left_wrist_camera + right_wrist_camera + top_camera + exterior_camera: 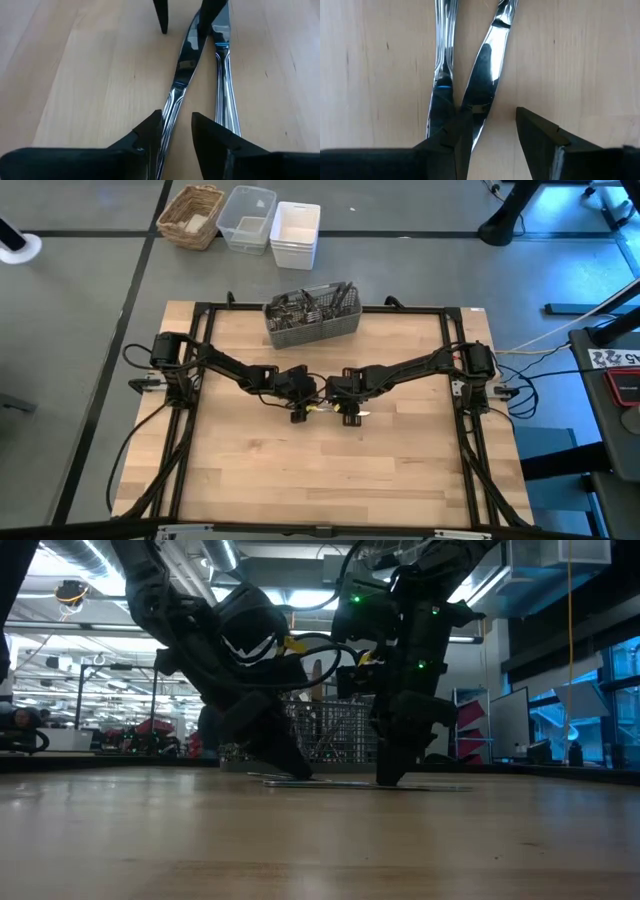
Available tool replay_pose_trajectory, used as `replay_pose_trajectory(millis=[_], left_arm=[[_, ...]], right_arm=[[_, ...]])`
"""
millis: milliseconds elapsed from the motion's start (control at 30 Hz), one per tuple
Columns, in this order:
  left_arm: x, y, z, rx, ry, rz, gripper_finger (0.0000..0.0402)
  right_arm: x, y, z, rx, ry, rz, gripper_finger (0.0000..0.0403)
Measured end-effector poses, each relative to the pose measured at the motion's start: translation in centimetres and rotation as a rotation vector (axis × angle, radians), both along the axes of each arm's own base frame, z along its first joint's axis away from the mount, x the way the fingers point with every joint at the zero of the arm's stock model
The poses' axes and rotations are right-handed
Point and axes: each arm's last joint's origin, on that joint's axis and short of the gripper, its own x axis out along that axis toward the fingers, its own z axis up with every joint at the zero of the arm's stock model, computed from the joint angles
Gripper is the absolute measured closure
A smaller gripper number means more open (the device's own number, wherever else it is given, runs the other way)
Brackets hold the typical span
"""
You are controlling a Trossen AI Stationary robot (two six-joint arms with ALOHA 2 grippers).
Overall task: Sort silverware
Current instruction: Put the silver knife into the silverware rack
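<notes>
Two silver table knives lie flat on the wooden table at its middle, side by side. One [226, 85] lies straight and the other [184, 65] slants, so their blades meet. My left gripper [177, 132] is open and low over the handle ends, slanting down. My right gripper [492, 132] is open too and points steeply down at the blade ends; it also shows far off in the left wrist view [185, 17]. In the high view the two grippers [300, 412] [350, 415] face each other over the knives [322, 408]. My left gripper has the slanted knife's handle [169, 115] between its open fingers, close against the inner side of one finger [150, 131]; whether they touch I cannot tell. The other finger [212, 135] stands over the straight knife's handle. My right gripper has one fingertip [454, 135] down on the spot where the two blades [479, 102] meet, coming from above. Its other finger [537, 135] stands over bare wood. Both knives stay flat on the table.
A grey mesh caddy [312, 315] holding more silverware stands at the table's far edge, behind the arms in the low view [330, 735]. A wicker basket [190, 215] and white bins [295, 235] sit on the floor beyond the table. Bare wood lies near, left and right.
</notes>
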Motion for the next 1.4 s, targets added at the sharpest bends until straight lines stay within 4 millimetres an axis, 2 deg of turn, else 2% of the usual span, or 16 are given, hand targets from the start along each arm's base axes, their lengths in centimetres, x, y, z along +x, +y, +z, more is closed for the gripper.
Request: replay_pose_trajectory(millis=[300,633,867,1033,1167,1267,1400], left_arm=[[0.3,-0.4,0.2,0.080,-0.032,-0.081,0.0298],[0.4,-0.8,0.4,0.104,-0.051,-0.096,0.0298],[0.0,0.1,0.1,0.096,0.009,-0.076,0.0298],[-0.2,1.2,-0.1,0.024,0.026,-0.007,0.0298],[-1.0,1.9,-0.5,-0.092,0.123,-0.006,0.0302],[-1.6,2.0,-0.8,-0.144,0.191,-0.008,0.0317],[-1.6,1.6,-0.8,-0.148,0.191,-0.009,0.0344]], right_arm=[[-0.1,0.0,0.0,-0.004,0.005,0.001,0.0251],[-0.1,0.0,0.0,-0.008,0.004,0.000,0.0251],[-0.1,0.0,0.0,-0.005,0.004,0.000,0.0251],[0.0,0.0,0.0,0.001,0.003,0.002,0.0251],[0.0,0.0,0.0,0.002,-0.005,0.001,0.0251],[0.2,0.0,0.3,0.002,-0.008,-0.003,0.0251],[0.7,0.0,1.4,0.008,0.017,-0.006,0.0251]])
